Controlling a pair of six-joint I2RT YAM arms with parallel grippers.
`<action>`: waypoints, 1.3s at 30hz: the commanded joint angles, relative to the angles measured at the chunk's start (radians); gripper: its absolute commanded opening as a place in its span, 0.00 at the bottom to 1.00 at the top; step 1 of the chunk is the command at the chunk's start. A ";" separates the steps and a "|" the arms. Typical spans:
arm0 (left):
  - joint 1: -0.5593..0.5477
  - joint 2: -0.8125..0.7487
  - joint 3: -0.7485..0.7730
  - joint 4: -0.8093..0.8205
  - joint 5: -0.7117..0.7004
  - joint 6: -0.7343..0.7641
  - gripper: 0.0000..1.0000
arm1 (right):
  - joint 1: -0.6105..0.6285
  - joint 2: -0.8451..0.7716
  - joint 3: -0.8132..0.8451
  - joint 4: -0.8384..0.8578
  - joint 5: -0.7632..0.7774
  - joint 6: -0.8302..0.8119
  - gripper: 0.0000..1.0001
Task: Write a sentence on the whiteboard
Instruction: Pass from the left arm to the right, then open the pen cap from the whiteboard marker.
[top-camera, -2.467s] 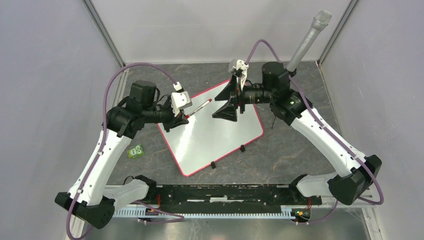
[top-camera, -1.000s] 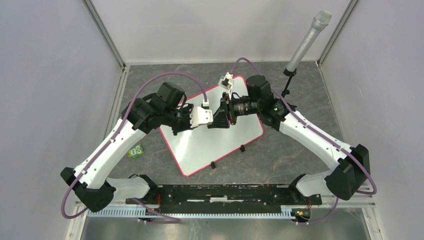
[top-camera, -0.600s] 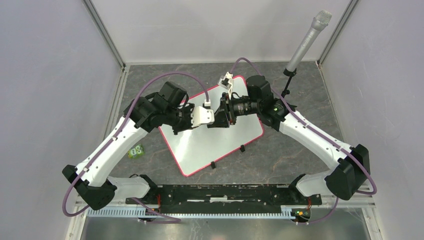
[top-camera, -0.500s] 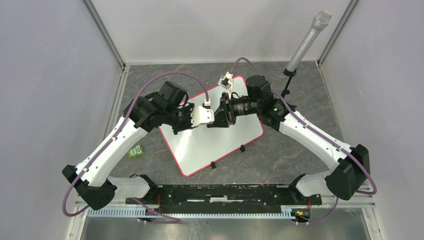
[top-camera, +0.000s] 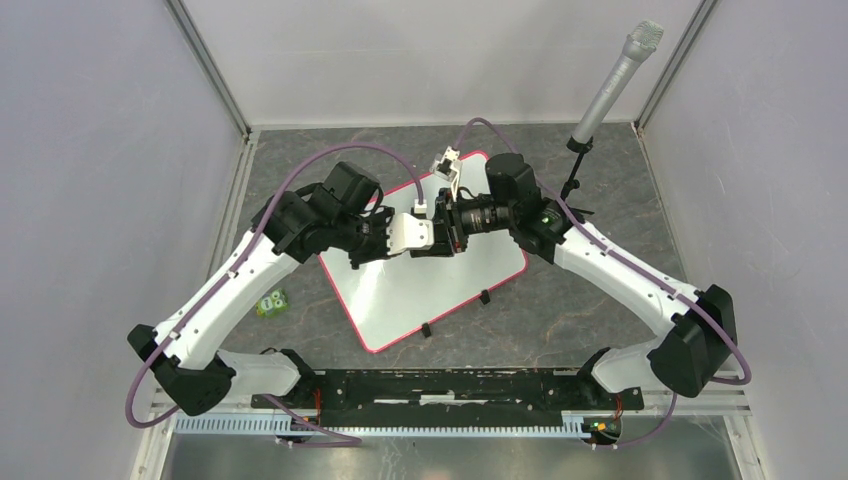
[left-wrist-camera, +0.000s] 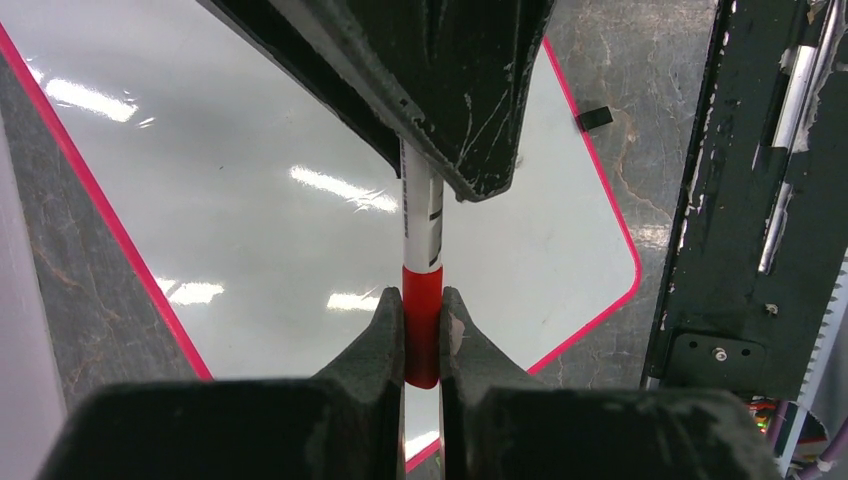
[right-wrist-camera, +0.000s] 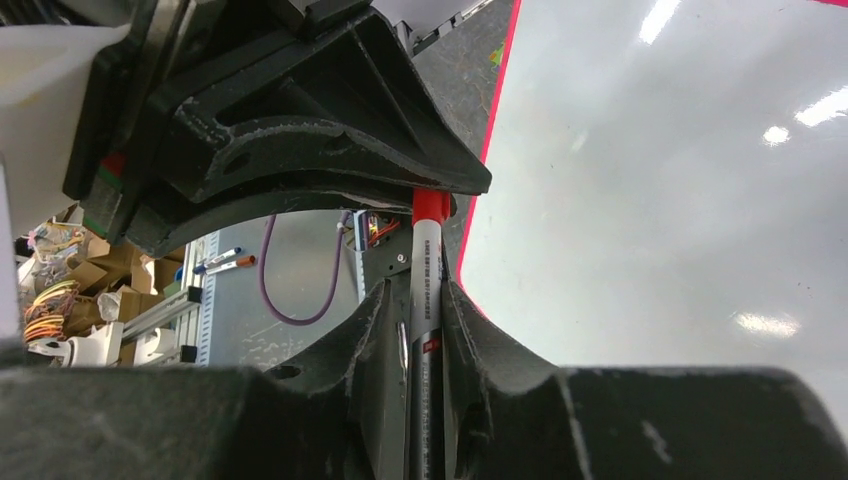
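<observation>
Marker was what the left claw had hold of when we looked, with the right still closing around it. The left claw was pinched tight on the red cap, with a finger pressed against it on each side. The right claw faced it nose to nose from the other end. On its own wrist cam we saw its fingers around the white barrel but not yet tight, with a little space still left beside it. The cap end sat tucked just under the left claw's fingertips in that view.

Over on the top cam, the two claws met tip to tip above the far half of the whiteboard. We couldn't tell how high above it the marker sat. The board lay flat on the dark table, turned on a diagonal, about mid-table between the two arms. It had a pink-red frame and two black clips on the edge nearest the right arm's base.

We also had a grey mic standing at the far right corner. A little green thing sat on the table left of the board, not touching it.
</observation>
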 joint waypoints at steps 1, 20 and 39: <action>-0.013 0.009 0.043 0.017 0.004 -0.019 0.02 | 0.012 0.008 0.000 0.036 0.000 0.002 0.27; 0.147 -0.090 0.038 0.024 0.220 -0.172 0.78 | -0.049 -0.010 0.068 -0.072 -0.059 -0.197 0.00; 0.483 -0.209 -0.300 0.508 0.885 -0.812 0.75 | -0.083 -0.104 0.014 0.025 -0.220 -0.278 0.00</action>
